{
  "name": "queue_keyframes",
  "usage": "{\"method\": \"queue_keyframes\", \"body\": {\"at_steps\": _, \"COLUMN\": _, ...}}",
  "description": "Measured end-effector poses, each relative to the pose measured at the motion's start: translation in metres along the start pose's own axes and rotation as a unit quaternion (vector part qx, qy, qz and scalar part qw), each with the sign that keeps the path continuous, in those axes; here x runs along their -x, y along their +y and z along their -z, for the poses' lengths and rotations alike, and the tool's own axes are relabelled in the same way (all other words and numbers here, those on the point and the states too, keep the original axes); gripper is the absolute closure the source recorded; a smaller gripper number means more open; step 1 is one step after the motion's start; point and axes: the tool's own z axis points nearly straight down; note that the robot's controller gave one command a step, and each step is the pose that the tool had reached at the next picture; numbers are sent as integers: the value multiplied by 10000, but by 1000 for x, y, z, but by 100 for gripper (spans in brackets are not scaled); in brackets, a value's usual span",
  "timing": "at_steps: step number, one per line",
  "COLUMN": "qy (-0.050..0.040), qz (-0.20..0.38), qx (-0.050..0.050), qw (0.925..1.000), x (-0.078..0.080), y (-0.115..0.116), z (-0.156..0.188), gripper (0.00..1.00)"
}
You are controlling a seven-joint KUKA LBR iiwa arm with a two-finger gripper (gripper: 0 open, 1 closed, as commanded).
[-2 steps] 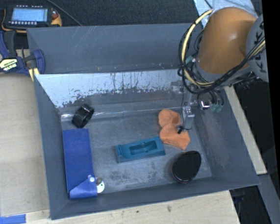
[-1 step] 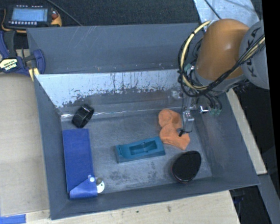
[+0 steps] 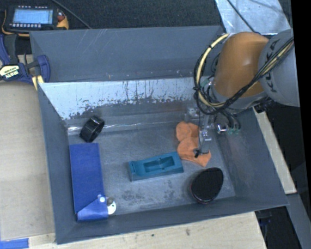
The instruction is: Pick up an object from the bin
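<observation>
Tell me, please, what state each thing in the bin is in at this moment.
orange lump: lying at mid-right, not lifted
gripper: down at the orange lump's right edge
teal tray: flat, mid-bin, untouched
black disc: flat, front right
black roll: resting back left
blue pouch: flat along the left wall

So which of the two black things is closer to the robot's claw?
The flat round black disc, lying right beside the gripper at the front right of the bin. The smaller black lump sits far off at the back left.
</observation>
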Motion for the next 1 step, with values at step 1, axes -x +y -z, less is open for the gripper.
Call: {"method": "queue_keyframes", "body": {"at_steps": 1, "qy": -36, "qz": -125, "qx": 0, "qw": 9999, "x": 15, "y": -1, "z": -39, "gripper": 100}}
